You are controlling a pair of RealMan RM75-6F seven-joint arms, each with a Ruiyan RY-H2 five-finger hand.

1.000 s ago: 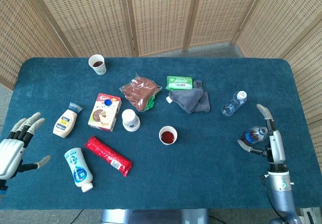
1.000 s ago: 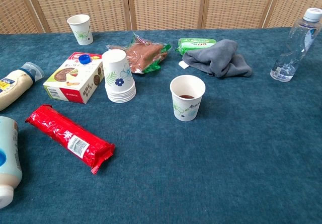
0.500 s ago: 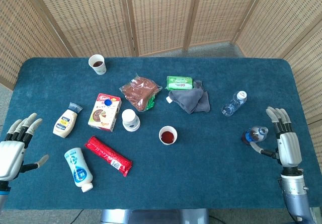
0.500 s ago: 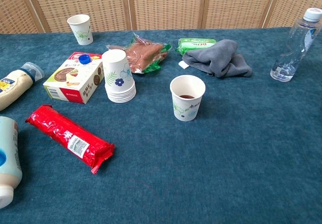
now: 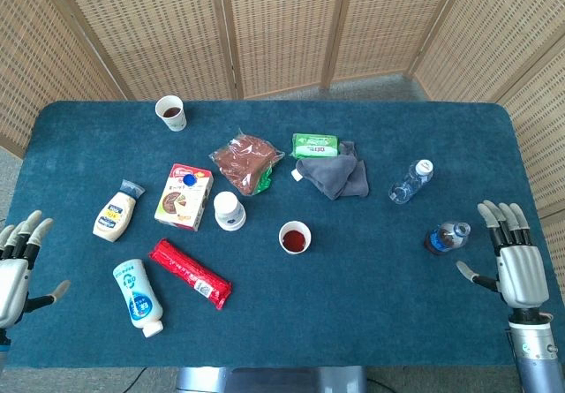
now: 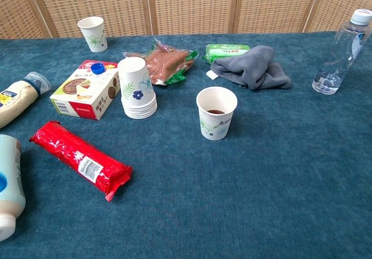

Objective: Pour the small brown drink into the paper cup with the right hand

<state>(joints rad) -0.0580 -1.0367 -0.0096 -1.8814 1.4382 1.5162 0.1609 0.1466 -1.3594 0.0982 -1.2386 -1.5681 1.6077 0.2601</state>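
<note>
Brown drink (image 5: 447, 237) outside chest view.

Right hand (image 5: 515, 260) now pulled off the small brown drink (image 5: 446, 237), fingers spread, nearer the table's (image 5: 371, 322) right edge. Left hand (image 5: 16, 265) drawn back toward the left edge.

Your cup (image 5: 295, 236) sits mid-table, the cup stack (image 5: 229, 210) to its left, the cloth (image 5: 335, 174) behind, the small bottle (image 5: 447, 238) far right.
</note>
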